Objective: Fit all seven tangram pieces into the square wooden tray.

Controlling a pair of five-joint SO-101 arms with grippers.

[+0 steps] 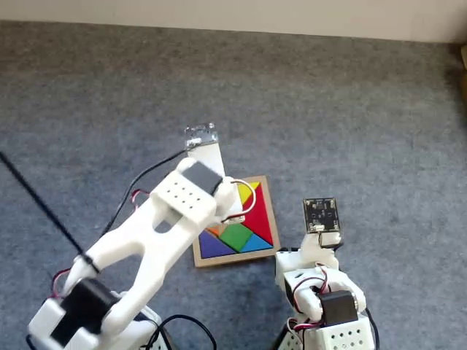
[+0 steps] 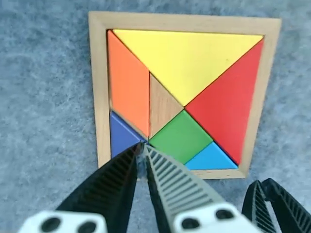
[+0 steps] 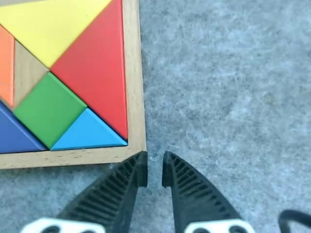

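- The square wooden tray point(image 2: 184, 22) lay flat on the grey felt-like surface point(image 1: 350, 109), between the two arms
- All seven pieces sat inside it with no open gaps: yellow triangle point(image 2: 187, 58), red triangle point(image 2: 228, 107), orange parallelogram point(image 2: 129, 82), plain wood triangle point(image 2: 163, 107), green square point(image 2: 181, 136), light blue triangle point(image 2: 210, 159) and dark blue triangle point(image 2: 121, 138)
- Judged from that, the fitting looked finished
- The pieces appeared thin, stiff and light, with smooth painted faces that would probably slip under a pinch
- Packed edge to edge and level with each other, they offered no free side to grip; a nudge from above or a hold on the tray's raised rim seemed the only options
- The left end effector point(image 2: 143, 149) pointed down over the tray, fingers all but closed and holding nothing, its tips above the spot where the dark blue, orange and green pieces met
- In the high view the left arm point(image 1: 168, 219) stretched forward across the tray, covering part of it
- The right end effector point(image 3: 154, 167) hung just off the tray's corner nearest the light blue triangle, above bare felt, fingers ajar by a slim gap and empty
- The right arm point(image 1: 321, 292) was folded back beside the tray
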